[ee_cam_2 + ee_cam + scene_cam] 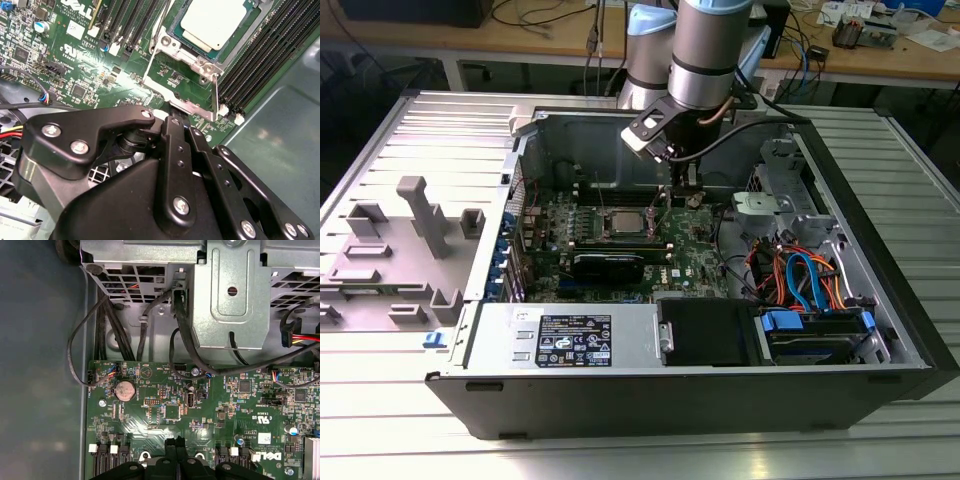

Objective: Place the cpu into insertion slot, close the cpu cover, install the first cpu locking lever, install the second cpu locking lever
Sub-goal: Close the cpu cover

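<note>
Here's the arm (705, 50) reaching down into the open case (720, 395), and the gripper (172, 120) sits low over the board (60, 60). Its tips are pressed together with nothing seen between them, just beside a corner of the slot (645, 225). The cpu (215, 20) is already home, lying flat in the slot, and the cover (200, 62) looks to be standing open at one side of it, the chip's top lying uncovered. So I'd call this the cover stage: one thin lever (151, 55) runs along one side of the cover and a second (217, 95) along the opposite side, and I can't tell whether either is hooked. To do it well, the closed tips should bear squarely on the raised cover's edge, carrying it over and down onto the cpu in one smooth sweep. They should stay off the memory slots (265, 55) close by and the small parts on the board; slipping off that edge is the risk. As for what holds what, the case carries the board, a black card (608, 265) beside the slot on the camera's side, a drive cage (235, 300) with dark cables (100, 325) trailing below it, bright cables (800, 275) at the exterior view's right, and a labelled grey box (570, 335) along the near wall. Outside, at the exterior view's left, a grey panel (440, 140) bears upright grey blocks (420, 215).
</note>
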Motion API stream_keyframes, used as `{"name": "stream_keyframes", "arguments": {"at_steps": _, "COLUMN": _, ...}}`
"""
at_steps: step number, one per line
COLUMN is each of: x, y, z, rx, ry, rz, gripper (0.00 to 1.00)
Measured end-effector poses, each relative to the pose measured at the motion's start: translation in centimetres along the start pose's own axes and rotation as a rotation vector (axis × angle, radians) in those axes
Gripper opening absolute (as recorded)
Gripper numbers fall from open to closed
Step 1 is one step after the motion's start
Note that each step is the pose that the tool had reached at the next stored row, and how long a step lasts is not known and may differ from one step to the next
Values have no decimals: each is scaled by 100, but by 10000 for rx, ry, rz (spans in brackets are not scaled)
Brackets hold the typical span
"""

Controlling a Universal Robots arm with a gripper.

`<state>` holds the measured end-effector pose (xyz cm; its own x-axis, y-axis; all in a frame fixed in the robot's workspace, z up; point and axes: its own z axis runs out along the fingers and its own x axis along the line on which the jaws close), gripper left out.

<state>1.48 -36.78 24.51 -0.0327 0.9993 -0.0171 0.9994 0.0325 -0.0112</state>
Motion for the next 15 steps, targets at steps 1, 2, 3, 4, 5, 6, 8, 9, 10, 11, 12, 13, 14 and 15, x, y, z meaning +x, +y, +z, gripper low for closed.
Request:
{"name": "stream_keyframes", "arguments": {"at_steps": 1, "x": 0, "y": 0, "z": 0, "rx": 0, "ry": 0, "rz": 0, "gripper": 11}}
{"name": "stream_keyframes", "arguments": {"at_steps": 2, "x": 0, "y": 0, "z": 0, "rx": 0, "ry": -1, "rz": 0, "gripper": 11}}
{"name": "stream_keyframes", "arguments": {"at_steps": 3, "x": 0, "y": -1, "z": 0, "rx": 0, "ry": 0, "rz": 0, "gripper": 11}}
{"name": "stream_keyframes", "arguments": {"at_steps": 4, "x": 0, "y": -1, "z": 0, "rx": 0, "ry": -1, "rz": 0, "gripper": 11}}
{"name": "stream_keyframes", "arguments": {"at_steps": 5, "x": 0, "y": -1, "z": 0, "rx": 0, "ry": 0, "rz": 0, "gripper": 11}}
{"name": "stream_keyframes", "arguments": {"at_steps": 6, "x": 0, "y": -4, "z": 0, "rx": -1, "ry": -1, "rz": 1, "gripper": 11}}
{"name": "stream_keyframes", "arguments": {"at_steps": 8, "x": 0, "y": -8, "z": 0, "rx": 0, "ry": 0, "rz": 0, "gripper": 11}}
{"name": "stream_keyframes", "arguments": {"at_steps": 9, "x": 1, "y": -14, "z": 0, "rx": 0, "ry": 0, "rz": 0, "gripper": 11}}
{"name": "stream_keyframes", "arguments": {"at_steps": 10, "x": 1, "y": -31, "z": 0, "rx": 0, "ry": 0, "rz": 0, "gripper": 11}}
{"name": "stream_keyframes", "arguments": {"at_steps": 11, "x": 1, "y": -43, "z": 1, "rx": 0, "ry": 0, "rz": -1, "gripper": 11}}
{"name": "stream_keyframes", "arguments": {"at_steps": 12, "x": 2, "y": -56, "z": 0, "rx": 0, "ry": -1, "rz": 0, "gripper": 11}}
{"name": "stream_keyframes", "arguments": {"at_steps": 13, "x": 2, "y": -69, "z": 1, "rx": 0, "ry": 0, "rz": 0, "gripper": 11}}
{"name": "stream_keyframes", "arguments": {"at_steps": 14, "x": 2, "y": -79, "z": 1, "rx": 0, "ry": 0, "rz": 0, "gripper": 11}}
{"name": "stream_keyframes", "arguments": {"at_steps": 15, "x": 3, "y": -102, "z": 1, "rx": 0, "ry": 0, "rz": 1, "gripper": 11}}
